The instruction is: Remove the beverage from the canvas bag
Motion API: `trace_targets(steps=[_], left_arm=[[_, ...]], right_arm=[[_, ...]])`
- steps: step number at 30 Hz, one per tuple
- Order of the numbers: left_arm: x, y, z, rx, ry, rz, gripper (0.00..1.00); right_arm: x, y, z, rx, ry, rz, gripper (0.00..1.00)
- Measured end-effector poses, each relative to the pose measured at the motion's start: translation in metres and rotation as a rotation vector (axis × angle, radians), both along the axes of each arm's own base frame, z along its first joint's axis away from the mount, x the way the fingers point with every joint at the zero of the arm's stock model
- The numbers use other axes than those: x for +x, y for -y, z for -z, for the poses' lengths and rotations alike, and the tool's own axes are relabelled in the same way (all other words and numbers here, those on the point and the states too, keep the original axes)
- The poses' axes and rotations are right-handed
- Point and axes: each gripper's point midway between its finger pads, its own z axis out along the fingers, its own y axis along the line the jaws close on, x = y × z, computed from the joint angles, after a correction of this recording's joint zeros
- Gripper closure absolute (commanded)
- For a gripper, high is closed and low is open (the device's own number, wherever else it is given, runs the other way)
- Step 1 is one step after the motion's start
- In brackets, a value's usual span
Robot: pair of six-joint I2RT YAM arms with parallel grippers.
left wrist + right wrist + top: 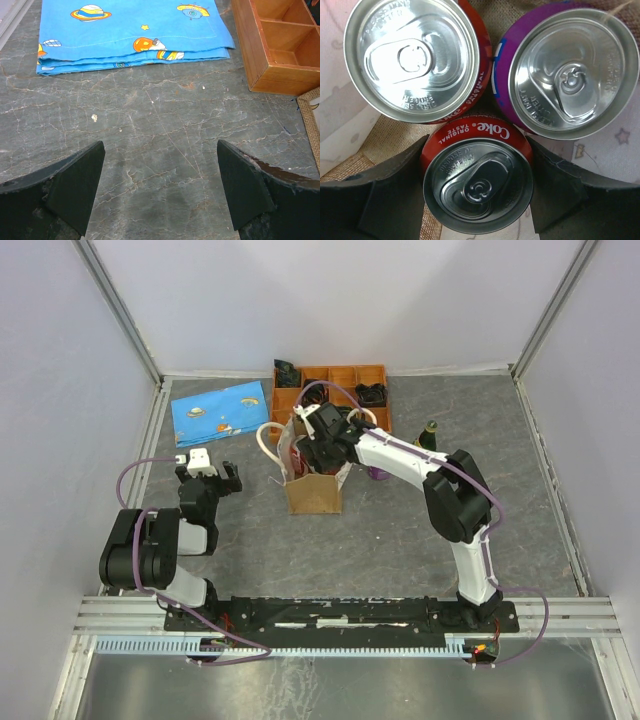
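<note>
Red can (478, 187) (Coke) sits pinched between right gripper (477, 147) fingers (385, 195).

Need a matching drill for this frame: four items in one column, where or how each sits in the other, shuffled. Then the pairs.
1. Coke can
2. purple can
3. blue cloth
4. left gripper

A. open, over the grey table
B. folded, left of the wooden tray
C. between the fingers of the right gripper
D. ungripped, next to the held can

Pairs: 1-C, 2-D, 3-B, 4-A
</note>
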Motion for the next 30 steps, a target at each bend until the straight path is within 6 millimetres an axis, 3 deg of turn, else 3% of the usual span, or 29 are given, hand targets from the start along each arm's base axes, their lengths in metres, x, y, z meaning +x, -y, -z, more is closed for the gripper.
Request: trace_targets(steps=[9,14,23,30], left_arm=[[0.000,0.000,0.000,0.000,0.000,0.000,0.01],[0.000,0.000,0.000,0.000,0.000,0.000,0.01],[0.000,0.000,0.000,0.000,0.000,0.000,0.01],[0.000,0.000,0.000,0.000,0.000,0.000,0.01]], right_arm=[[-0.005,-0.004,-0.003,-0.027,0.009,-0.047,1.00],[-0.009,-0.004,-0.024,-0.032,0.038,-0.083,1.00],[-0.012,-0.003,-0.132,0.083,0.237,-0.106,1.00],[-0.021,0.011,-0.205,0.161,0.393,-0.080,1.00]])
